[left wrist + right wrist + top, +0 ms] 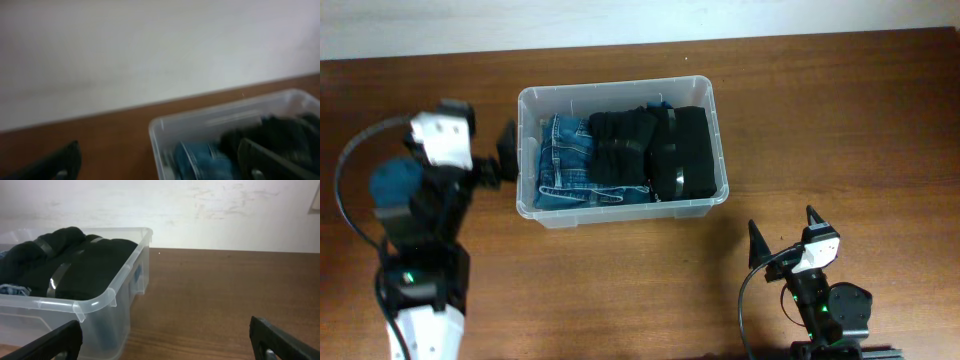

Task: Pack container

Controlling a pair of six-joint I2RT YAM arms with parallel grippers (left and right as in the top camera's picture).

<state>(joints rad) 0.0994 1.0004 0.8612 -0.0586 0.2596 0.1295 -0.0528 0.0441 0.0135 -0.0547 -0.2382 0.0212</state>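
The container (620, 94) is a clear plastic bin on the wooden table. It holds folded blue jeans (565, 160) on its left and black clothing with grey stripes (655, 150) on its right. My left gripper (500, 158) is open and empty, just left of the bin's left wall. In the blurred left wrist view the bin's corner (160, 127) sits between the spread fingers (160, 167). My right gripper (785, 232) is open and empty, in front of the bin's right corner. The right wrist view shows the bin's corner (95, 302) and the black clothing (75, 265).
A blue round part shows on the left arm at the table's left. A pale wall (200, 210) runs behind the table's far edge. Bare wood (215, 295) lies to the right of the bin.
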